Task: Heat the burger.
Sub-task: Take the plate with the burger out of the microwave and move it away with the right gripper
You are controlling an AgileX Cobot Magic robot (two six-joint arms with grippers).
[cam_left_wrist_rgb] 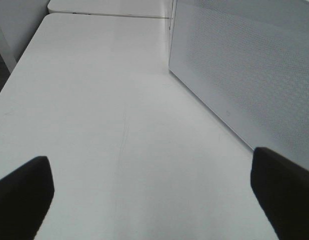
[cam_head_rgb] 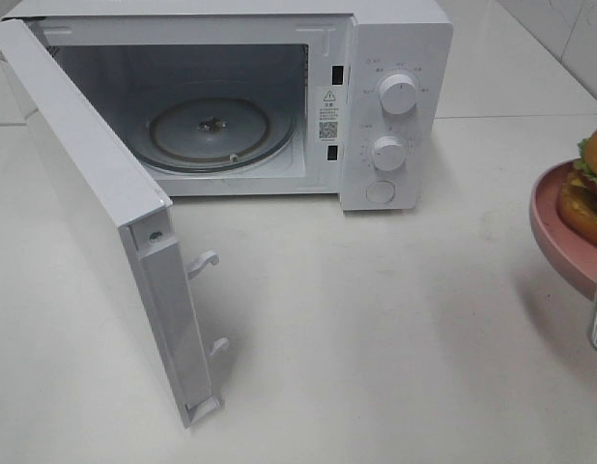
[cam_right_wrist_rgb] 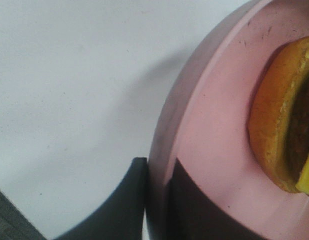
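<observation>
Already the right gripper (cam_right_wrist_rgb: 157, 195) pinches the pink plate's (cam_head_rgb: 559, 237) rim, the burger (cam_head_rgb: 590, 184) riding on it above the table at the far right — the open microwave (cam_head_rgb: 231, 116) lies leftward — while the left gripper (cam_left_wrist_rgb: 154, 192) gapes empty beside the door (cam_head_rgb: 96, 213).

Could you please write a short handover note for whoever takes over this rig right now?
Left gripper: open, empty, high over the table beside the open microwave door.
Right gripper: shut on the rim of the pink plate, which is lifted off the table at the right edge of the high view.
Burger: on that plate, well right of the microwave.
Done: door open, glass turntable bare, plate picked up.
Left: carry plate onto turntable, release, close door, set the dials.
</observation>
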